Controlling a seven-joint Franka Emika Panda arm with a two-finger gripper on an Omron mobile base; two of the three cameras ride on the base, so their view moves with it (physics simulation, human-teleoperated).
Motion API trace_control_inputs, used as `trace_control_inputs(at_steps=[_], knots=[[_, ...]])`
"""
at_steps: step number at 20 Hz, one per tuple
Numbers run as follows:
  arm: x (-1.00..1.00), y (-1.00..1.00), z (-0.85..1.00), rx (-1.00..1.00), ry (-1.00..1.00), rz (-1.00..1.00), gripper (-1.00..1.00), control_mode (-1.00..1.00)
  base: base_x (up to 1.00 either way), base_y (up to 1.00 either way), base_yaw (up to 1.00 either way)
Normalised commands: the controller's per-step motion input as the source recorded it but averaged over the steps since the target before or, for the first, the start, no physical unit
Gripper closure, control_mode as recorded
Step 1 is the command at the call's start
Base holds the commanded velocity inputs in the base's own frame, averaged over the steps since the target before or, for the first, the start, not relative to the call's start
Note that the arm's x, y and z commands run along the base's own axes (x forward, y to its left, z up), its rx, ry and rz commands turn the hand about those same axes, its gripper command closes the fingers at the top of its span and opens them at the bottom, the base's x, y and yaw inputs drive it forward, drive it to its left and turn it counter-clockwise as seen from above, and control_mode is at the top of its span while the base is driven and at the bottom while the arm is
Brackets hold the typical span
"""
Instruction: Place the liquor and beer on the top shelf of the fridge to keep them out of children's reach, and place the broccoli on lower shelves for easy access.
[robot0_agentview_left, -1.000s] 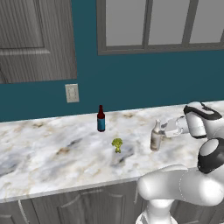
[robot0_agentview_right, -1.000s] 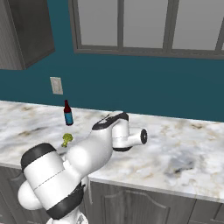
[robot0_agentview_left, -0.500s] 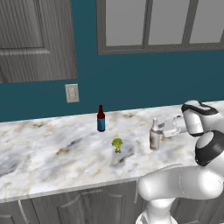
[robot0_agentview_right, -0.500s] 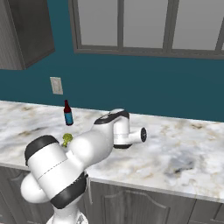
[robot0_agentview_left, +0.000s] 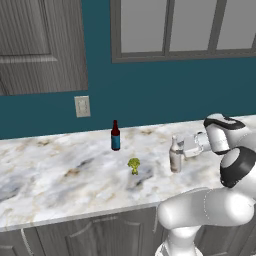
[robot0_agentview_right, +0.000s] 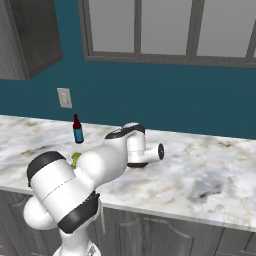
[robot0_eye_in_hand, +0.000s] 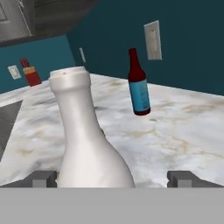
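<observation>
Beer (robot0_agentview_left: 115, 136) – broccoli (robot0_agentview_left: 133, 165) – liquor (robot0_agentview_left: 175, 155) on counter (robot0_agentview_left: 55, 175)

on the counter (robot0_agentview_left: 60, 175) — beer (robot0_agentview_left: 115, 136) behind broccoli (robot0_agentview_left: 133, 165), liquor (robot0_agentview_left: 175, 155) right.

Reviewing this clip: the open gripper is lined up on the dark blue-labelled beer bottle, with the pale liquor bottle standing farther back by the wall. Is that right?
Not quite: the bottles are swapped. In the hand view the open gripper has the pale liquor bottle between its fingers, while the beer stands farther back by the wall. The left base view shows the same, with the liquor bottle at the hand.
</observation>
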Motion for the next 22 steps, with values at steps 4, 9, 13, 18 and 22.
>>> trace_control_inputs(at_steps=[4, 9, 13, 18, 22], knots=[[-0.06, 0.07, 0.00, 0.00, 0.00, 0.06, -1.00, -1.00, 0.00, 0.00, 0.00], [-0.06, 0.06, 0.00, 0.00, 0.00, 0.07, -1.00, -1.00, 0.00, 0.00, 0.00], [-0.01, 0.10, 0.00, 0.00, 0.00, 0.07, -1.00, -1.00, 0.00, 0.00, 0.00], [0.00, 0.13, -0.03, 0.00, 0.00, 0.06, 1.00, -1.00, 0.00, 0.00, 0.00], [0.00, 0.05, -0.06, 0.00, 0.00, 0.02, 1.00, -1.00, 0.00, 0.00, 0.00]])
